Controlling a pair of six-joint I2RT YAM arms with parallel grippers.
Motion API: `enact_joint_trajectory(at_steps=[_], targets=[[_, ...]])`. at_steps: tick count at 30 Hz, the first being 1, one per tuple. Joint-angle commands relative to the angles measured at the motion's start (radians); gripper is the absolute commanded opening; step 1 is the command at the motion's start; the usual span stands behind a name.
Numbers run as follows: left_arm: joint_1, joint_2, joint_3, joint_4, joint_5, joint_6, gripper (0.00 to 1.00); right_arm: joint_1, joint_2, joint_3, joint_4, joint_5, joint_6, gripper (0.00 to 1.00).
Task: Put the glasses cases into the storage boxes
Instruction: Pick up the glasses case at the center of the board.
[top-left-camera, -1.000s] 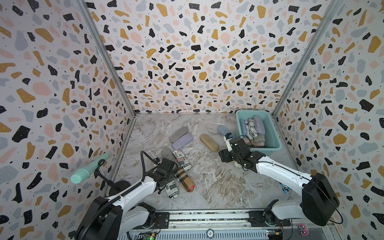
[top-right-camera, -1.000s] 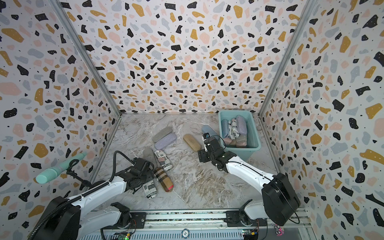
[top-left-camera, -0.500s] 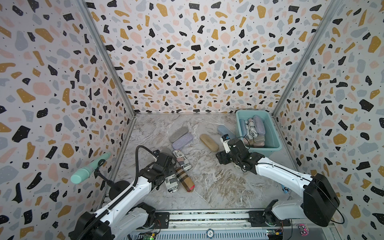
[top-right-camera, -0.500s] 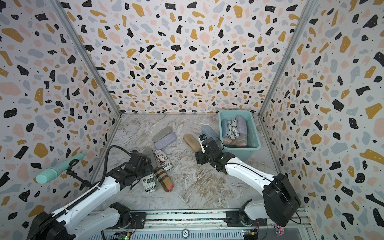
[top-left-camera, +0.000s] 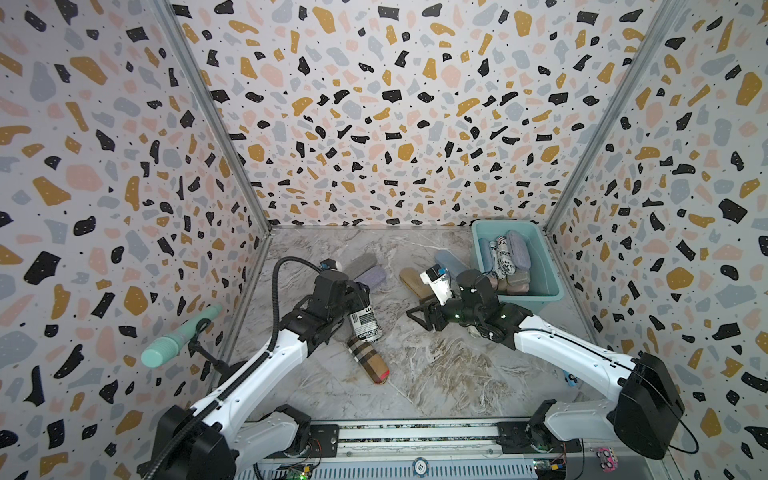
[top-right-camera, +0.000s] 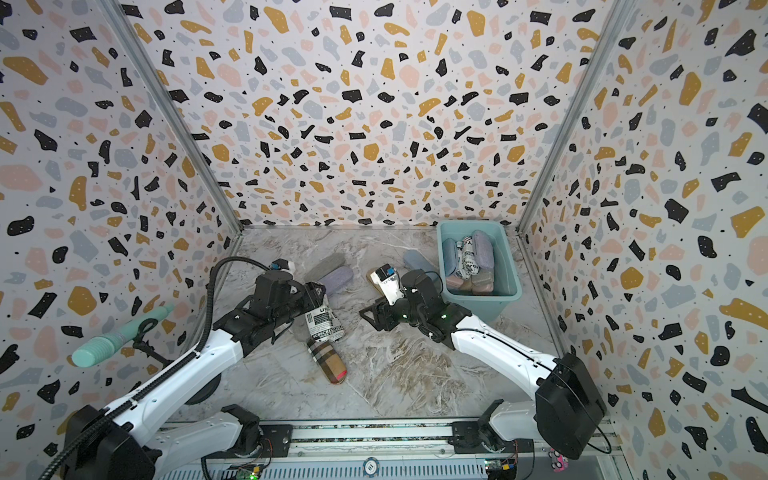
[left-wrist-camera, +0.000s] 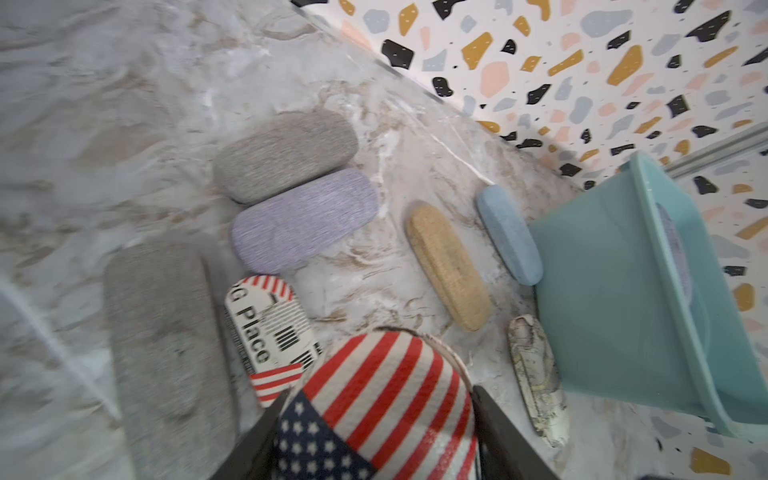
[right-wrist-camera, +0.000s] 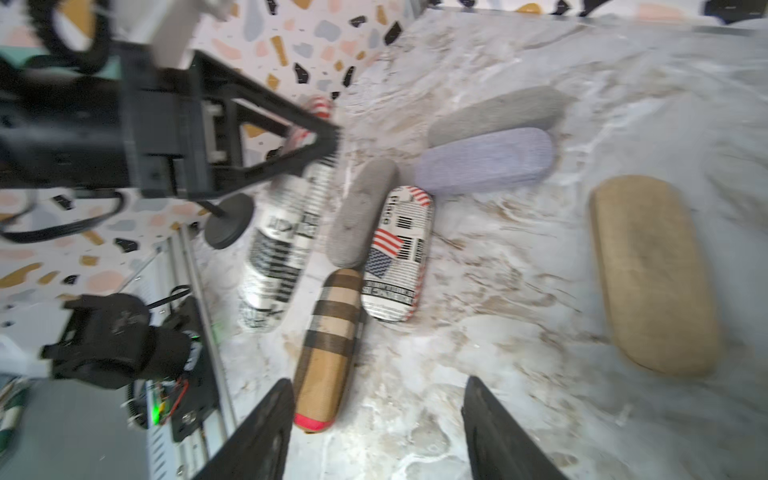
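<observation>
Newspaper-print case (left-wrist-camera: 374, 399) now lifted, clenched between left fingers (left-wrist-camera: 500, 436), right fingers (right-wrist-camera: 257, 436) parted, empty, near tan case

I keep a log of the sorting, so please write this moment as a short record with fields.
left gripper: shut on newspaper-print case
right gripper: open, holds nothing
teal tub: several cases inside, exact count unclear
outside tub: grey case, lilac case, tan case, blue case, plaid case, among others
</observation>
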Motion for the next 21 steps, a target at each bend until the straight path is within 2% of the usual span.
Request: enact_joint_trajectory(at_steps=[1,6,10,16,21], targets=[[-0.004,0.03,0.02,0.205,0.093,-0.035,0.54,0.036,0.025,0.044,0.071,-0.094,0.021,0.68],[-0.007,0.024,-0.002,0.301,0.108,-0.064,0.54,0.038,0.104,0.059,0.133,-0.077,0.106,0.72],[-0.019,0.019,-0.033,0.361,0.099,-0.076,0.54,0.039,0.166,0.068,0.229,-0.139,0.17,0.72],[-0.029,0.02,-0.09,0.433,0.117,-0.091,0.54,0.041,0.218,0.085,0.282,-0.155,0.202,0.65],[-0.032,0.02,-0.118,0.497,0.129,-0.108,0.56,0.041,0.244,0.089,0.33,-0.164,0.237,0.54]])
